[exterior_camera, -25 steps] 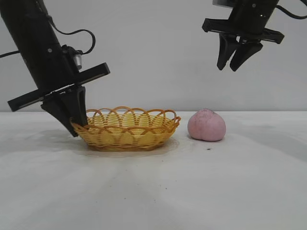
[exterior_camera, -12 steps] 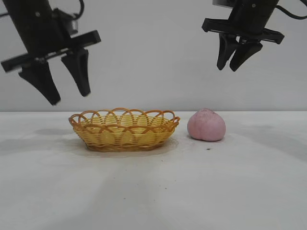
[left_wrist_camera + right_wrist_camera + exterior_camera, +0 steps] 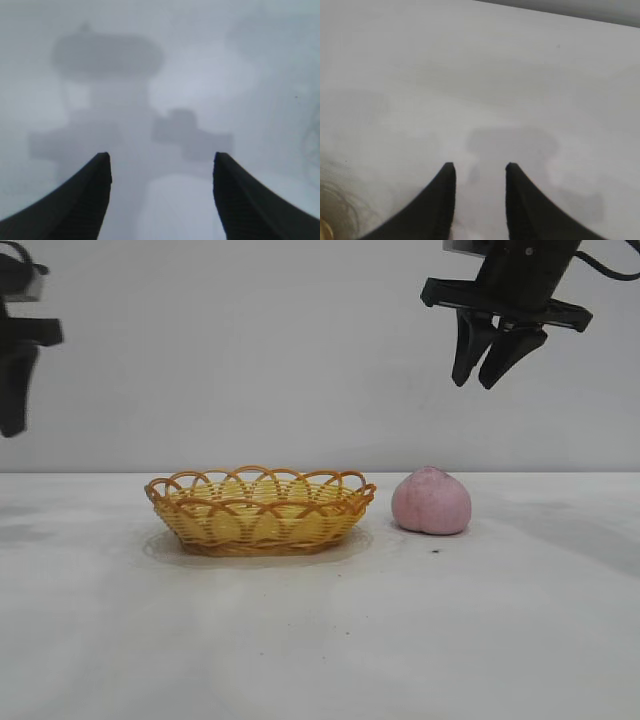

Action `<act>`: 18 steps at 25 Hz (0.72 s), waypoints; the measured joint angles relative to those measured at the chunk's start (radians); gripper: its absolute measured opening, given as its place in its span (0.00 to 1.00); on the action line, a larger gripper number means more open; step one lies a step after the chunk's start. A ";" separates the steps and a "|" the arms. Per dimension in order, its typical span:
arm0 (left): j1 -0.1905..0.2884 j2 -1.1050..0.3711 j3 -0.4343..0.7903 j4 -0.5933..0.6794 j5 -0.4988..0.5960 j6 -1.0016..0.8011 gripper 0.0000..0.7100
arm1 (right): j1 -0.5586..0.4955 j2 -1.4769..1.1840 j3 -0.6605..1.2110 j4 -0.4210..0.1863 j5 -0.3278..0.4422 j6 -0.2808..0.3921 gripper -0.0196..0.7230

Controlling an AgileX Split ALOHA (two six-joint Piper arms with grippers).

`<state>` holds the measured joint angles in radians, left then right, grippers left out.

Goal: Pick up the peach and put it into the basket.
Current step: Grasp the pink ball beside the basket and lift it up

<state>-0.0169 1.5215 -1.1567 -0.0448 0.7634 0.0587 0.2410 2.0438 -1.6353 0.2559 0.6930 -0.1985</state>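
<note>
The pale-pink peach (image 3: 430, 502) sits on the white table, just right of the yellow wicker basket (image 3: 260, 510), apart from it. The basket is empty. My right gripper (image 3: 474, 385) hangs high above the peach, slightly to its right, with fingers pointing down, open and empty; the right wrist view (image 3: 480, 166) shows only bare table between its fingers. My left gripper (image 3: 160, 157) is wide open and empty over bare table. In the exterior view only part of it shows, with one dark finger (image 3: 12, 390), at the far left edge, well above and left of the basket.
The white table (image 3: 320, 640) stretches wide in front of the basket and peach. A plain grey wall stands behind. A few small dark specks lie on the table near the peach.
My left gripper has risen from the basket's left end and swung away left, now mostly out of the exterior view. The right gripper, basket and peach have not moved.
</note>
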 joint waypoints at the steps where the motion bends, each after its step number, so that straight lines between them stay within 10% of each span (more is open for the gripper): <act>1: 0.000 -0.091 0.049 0.000 0.000 0.000 0.47 | 0.000 0.000 0.000 0.000 0.002 0.000 0.36; 12: 0.000 -1.112 0.461 0.035 0.186 -0.004 0.47 | 0.003 0.000 0.000 0.022 0.004 -0.021 0.36; 18: 0.000 -1.434 0.586 0.038 0.369 -0.008 0.47 | 0.010 0.000 0.000 0.043 0.005 -0.038 0.36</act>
<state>-0.0169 0.0873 -0.5708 -0.0067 1.1328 0.0503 0.2514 2.0438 -1.6353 0.2993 0.6980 -0.2366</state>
